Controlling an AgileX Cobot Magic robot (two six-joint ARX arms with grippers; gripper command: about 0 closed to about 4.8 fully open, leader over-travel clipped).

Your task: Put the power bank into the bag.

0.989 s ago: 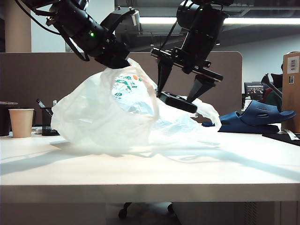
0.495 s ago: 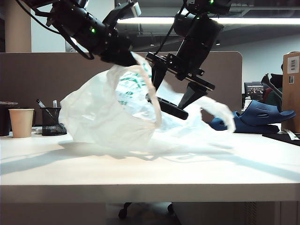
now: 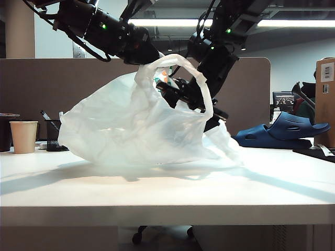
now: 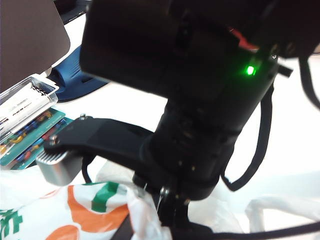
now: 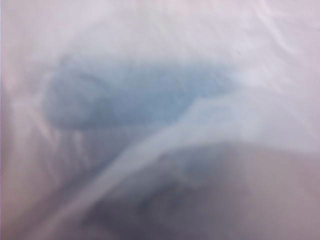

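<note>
- We hold the bag [image 3: 131, 125] up by its top edge, left gripper [image 3: 148, 56] clenched on the plastic.
- Right gripper [image 3: 191, 99] sits inside the bag mouth; jaws hidden behind plastic, wide apart. Power bank not visible; we can't tell if it's still held.
- Next: release deep inside, withdraw clear of the handle.

Bag [image 3: 125, 125] translucent white (green-orange logo); sandals [image 3: 282, 130] dark blue; paper cup [image 3: 24, 137] beige.
</note>
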